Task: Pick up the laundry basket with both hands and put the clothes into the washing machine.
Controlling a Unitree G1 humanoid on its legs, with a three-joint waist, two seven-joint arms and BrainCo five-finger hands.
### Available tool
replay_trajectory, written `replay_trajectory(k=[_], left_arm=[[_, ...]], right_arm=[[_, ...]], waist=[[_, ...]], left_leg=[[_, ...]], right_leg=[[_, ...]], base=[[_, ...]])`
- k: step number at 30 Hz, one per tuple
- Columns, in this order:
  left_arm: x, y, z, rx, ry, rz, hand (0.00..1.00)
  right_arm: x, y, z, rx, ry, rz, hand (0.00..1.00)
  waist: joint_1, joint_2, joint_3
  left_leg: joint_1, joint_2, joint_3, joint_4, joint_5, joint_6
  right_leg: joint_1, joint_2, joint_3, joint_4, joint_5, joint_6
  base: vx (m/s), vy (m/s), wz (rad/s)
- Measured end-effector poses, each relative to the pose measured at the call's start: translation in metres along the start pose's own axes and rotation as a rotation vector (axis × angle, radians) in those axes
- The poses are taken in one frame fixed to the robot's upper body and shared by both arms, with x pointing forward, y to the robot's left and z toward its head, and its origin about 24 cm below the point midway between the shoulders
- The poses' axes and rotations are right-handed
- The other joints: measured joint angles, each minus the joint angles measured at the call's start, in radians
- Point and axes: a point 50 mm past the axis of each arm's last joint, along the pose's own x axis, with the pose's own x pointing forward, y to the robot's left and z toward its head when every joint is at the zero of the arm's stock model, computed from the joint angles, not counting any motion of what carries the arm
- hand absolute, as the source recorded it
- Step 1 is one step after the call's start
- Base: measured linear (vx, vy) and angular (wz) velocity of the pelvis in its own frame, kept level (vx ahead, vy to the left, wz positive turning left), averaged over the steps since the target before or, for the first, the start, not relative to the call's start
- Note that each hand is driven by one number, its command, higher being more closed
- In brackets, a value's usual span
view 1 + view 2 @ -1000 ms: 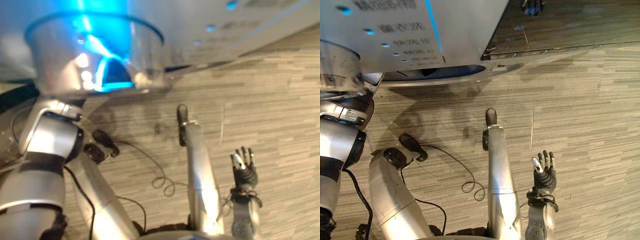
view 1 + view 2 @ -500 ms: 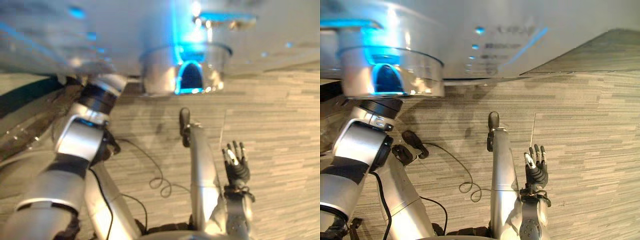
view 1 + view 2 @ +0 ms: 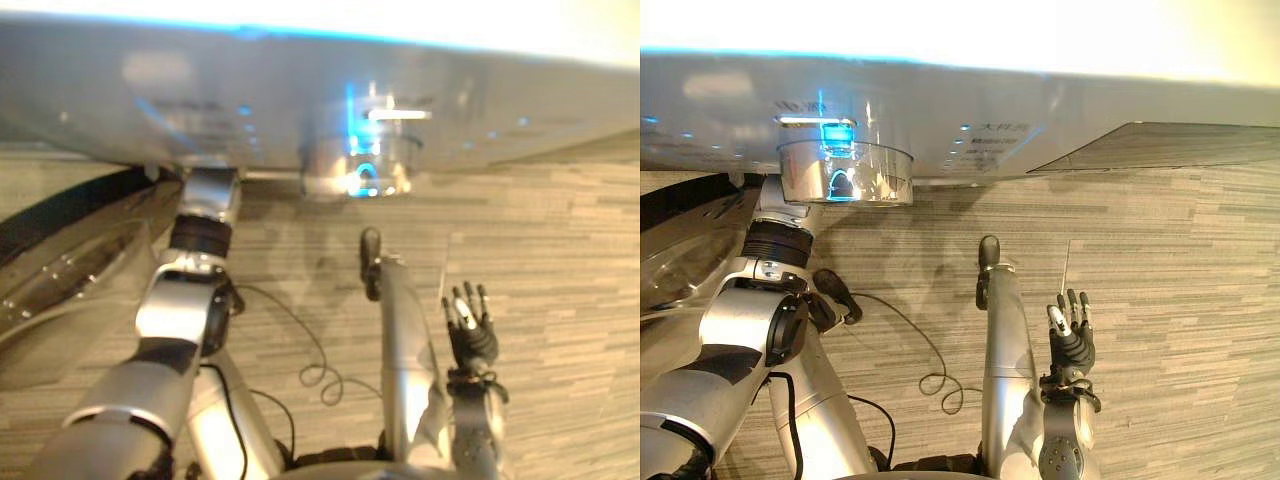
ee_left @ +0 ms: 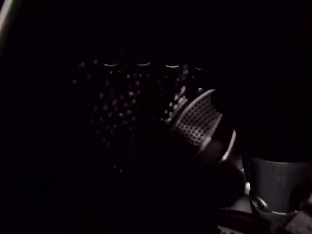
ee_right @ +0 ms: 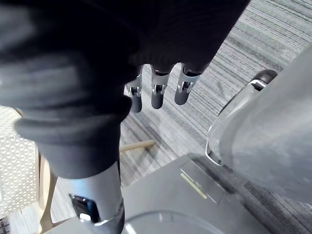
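Grey washing machine point(image 3: 1040, 100), blue-lit panel, at 12 o'clock of straight-fingered right hand point(image 3: 1070, 335), apart. Left hand point(image 4: 202, 129) inside dark perforated drum point(image 4: 122, 97): grasp unreadable.

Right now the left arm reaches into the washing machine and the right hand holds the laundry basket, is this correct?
Not quite. The right hand holds nothing: the right eye view shows it open, fingers straight, over the striped floor. The left arm does reach into the washing machine.

Washing machine point(image 3: 1040, 100) glossy, smooth; drum point(image 4: 192, 122) perforated metal; floor point(image 3: 1180, 260) matt, ribbed.
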Motion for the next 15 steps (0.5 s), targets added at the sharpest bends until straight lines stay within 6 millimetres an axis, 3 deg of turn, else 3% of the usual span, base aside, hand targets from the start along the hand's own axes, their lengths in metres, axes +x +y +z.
replay_trajectory(k=[4,7,10,12,13,15], left_arm=[[-0.006,-0.003,-0.01,0.001,0.025,0.012,0.0],[-0.028,-0.016,-0.039,0.002,0.096,-0.022,0.0],[-0.066,-0.035,-0.075,-0.028,0.184,-0.078,0.0],[-0.111,-0.045,-0.117,-0.056,0.335,-0.11,0.0],[-0.123,-0.046,-0.126,-0.077,0.379,-0.116,0.0],[-0.168,-0.048,-0.161,-0.1,0.538,-0.153,0.0]], right_arm=[[0.007,0.006,0.001,0.006,-0.01,0.015,0.0],[0.01,0.006,-0.001,-0.005,-0.003,0.01,0.0],[0.011,-0.004,-0.009,-0.044,0.031,-0.044,0.0],[0.013,-0.019,-0.017,-0.078,0.069,-0.13,0.0],[0.014,-0.023,-0.018,-0.088,0.078,-0.154,0.0],[0.013,-0.037,-0.027,-0.119,0.123,-0.232,0.0]], waist=[[0.0,0.0,0.0],[0.001,-0.001,-0.002],[0.004,0.001,-0.017],[0.018,0.002,-0.045],[0.026,0.003,-0.049],[0.036,0.009,-0.077]], left_leg=[[0.042,-0.001,0.002,-0.009,0.0,-0.001],[0.123,-0.014,0.011,-0.047,0.004,-0.007],[0.226,-0.041,0.027,-0.114,0.022,-0.013],[0.316,-0.064,0.034,-0.178,0.038,-0.025],[0.343,-0.067,0.036,-0.195,0.043,-0.028],[0.433,-0.089,0.048,-0.262,0.066,-0.03]], right_leg=[[0.042,-0.002,-0.005,-0.007,-0.001,-0.002],[0.114,-0.017,-0.01,-0.029,-0.005,-0.005],[0.212,-0.044,-0.031,-0.059,-0.019,-0.013],[0.292,-0.062,-0.046,-0.084,-0.034,-0.017],[0.316,-0.065,-0.051,-0.093,-0.037,-0.019],[0.402,-0.081,-0.064,-0.134,-0.038,-0.019]], base=[[0.01,0.014,0.04],[0.05,0.001,0.17],[0.05,-0.021,0.36],[0.1,-0.055,0.36],[0.12,-0.059,0.26],[0.14,-0.048,0.31]])
